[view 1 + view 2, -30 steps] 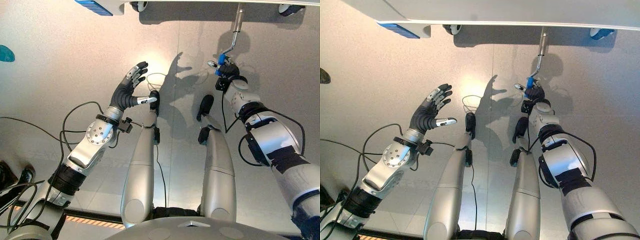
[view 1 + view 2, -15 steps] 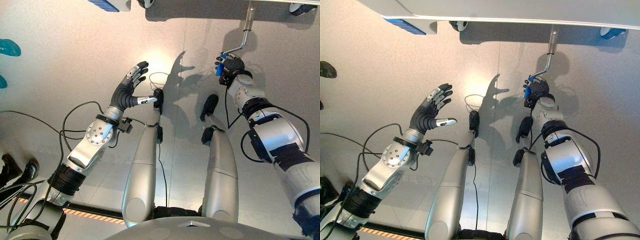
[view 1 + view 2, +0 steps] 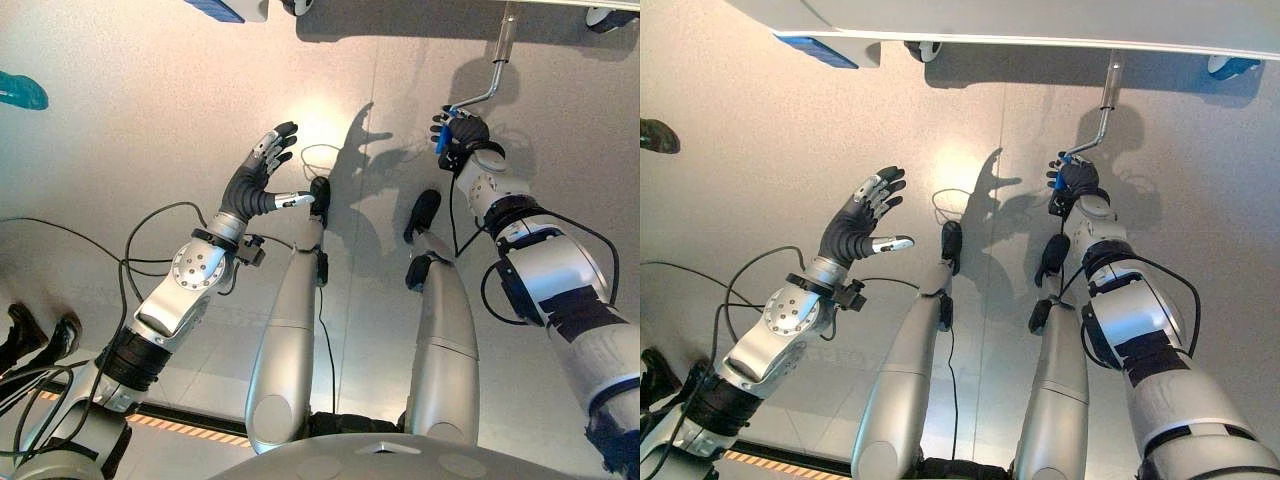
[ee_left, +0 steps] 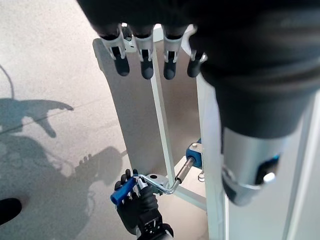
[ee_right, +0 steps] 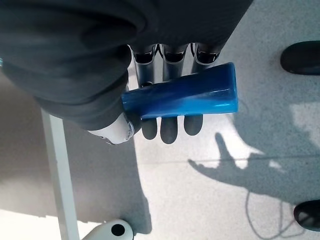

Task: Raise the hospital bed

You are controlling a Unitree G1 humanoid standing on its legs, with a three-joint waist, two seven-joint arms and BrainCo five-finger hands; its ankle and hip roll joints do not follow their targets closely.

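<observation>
Since a second ago, your right robot hand [image 3: 462, 132] has closed its fingers on the blue crank grip [image 5: 182, 98] at the lower left of the shaft.

Nearest you, the left robot hand [image 3: 258, 175] hangs idle at 11 o'clock, fingers spread apart. At 1 o'clock the right robot hand is clamped on the grip, below the hospital bed [image 3: 1040, 22] frame. Your risk: the tapered grip slipping through the fingers mid-turn, or the crank handle [image 3: 487, 88] binding if you pull off-axis.
</observation>
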